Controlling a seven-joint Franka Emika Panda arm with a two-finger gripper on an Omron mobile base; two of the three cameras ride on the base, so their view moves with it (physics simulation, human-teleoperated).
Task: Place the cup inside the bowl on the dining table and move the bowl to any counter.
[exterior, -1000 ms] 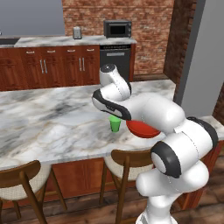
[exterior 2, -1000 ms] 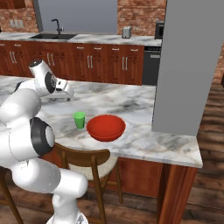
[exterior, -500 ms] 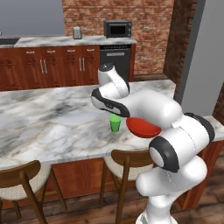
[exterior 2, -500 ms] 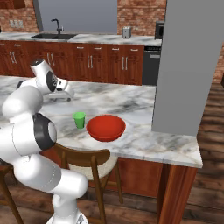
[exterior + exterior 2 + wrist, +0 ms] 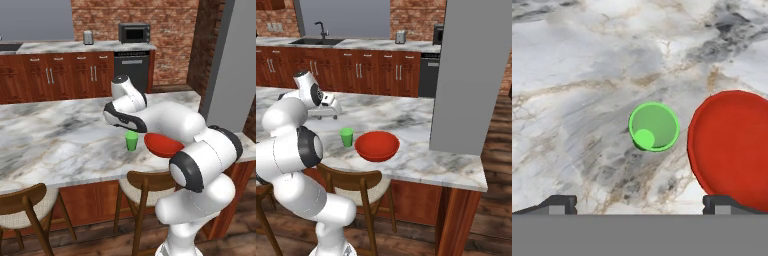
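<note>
A small bright-green cup [image 5: 131, 140] [image 5: 346, 136] [image 5: 654, 126] stands upright on the dining table [image 5: 50, 145] [image 5: 421, 161] [image 5: 572, 75]. The wide red bowl [image 5: 162, 144] [image 5: 377, 146] [image 5: 732, 150] sits just beside it, apart from it. My gripper [image 5: 123, 125] [image 5: 323, 115] [image 5: 641, 202] hangs over the marble a little short of the cup, pointing down. It is open and holds nothing. In the hand view the cup lies ahead, between the lines of the two fingertips [image 5: 562, 202].
Wooden stools [image 5: 145, 185] [image 5: 356, 182] stand at the table's near edge. A grey pillar [image 5: 225, 75] [image 5: 466, 75] rises past the bowl. The wall counter [image 5: 60, 47] [image 5: 371, 45] carries a microwave [image 5: 134, 33], a toaster [image 5: 88, 37] and a sink tap [image 5: 318, 30].
The hand has eased slightly lower and nearer the cup, with the jaws still open. Cup and bowl have not moved.
</note>
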